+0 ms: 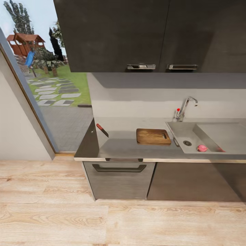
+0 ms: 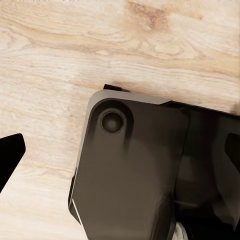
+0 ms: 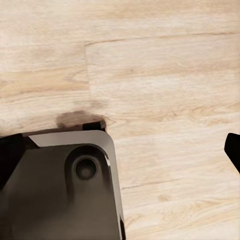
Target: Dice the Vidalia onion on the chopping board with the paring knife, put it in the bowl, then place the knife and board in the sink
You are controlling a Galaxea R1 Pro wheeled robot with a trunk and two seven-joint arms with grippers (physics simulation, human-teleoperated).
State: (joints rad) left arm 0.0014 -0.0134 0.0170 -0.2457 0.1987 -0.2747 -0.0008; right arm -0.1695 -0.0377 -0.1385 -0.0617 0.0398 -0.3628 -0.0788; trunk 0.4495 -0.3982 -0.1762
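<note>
Black finger tips are all that show of either set of jaws: two dark tips wide apart at the edges of the left wrist view and two (image 3: 233,148) at the edges of the right wrist view, so both are released. Both wrist cameras look down on pale wooden floor (image 3: 165,75) and a corner of the robot's dark base (image 2: 135,170), with nothing between the fingers.

Farther out, the head view shows the grey worktop (image 1: 119,145) above dark cabinet fronts. The chopping board (image 1: 153,136) lies flat near the middle of the worktop, its slot handle toward the sink (image 1: 208,136). The paring knife (image 1: 102,130) lies well apart from the board, toward the worktop's window end, red handle pointing back to the wall. The Vidalia onion (image 1: 202,148) sits in the sink basin, near the round drain (image 1: 187,143) and close to the front wall. A chrome tap (image 1: 185,107) with a red dot stands behind the basin. Dark wall cupboards (image 1: 136,34) hang above, and a window (image 1: 44,68) gives onto a garden.
</note>
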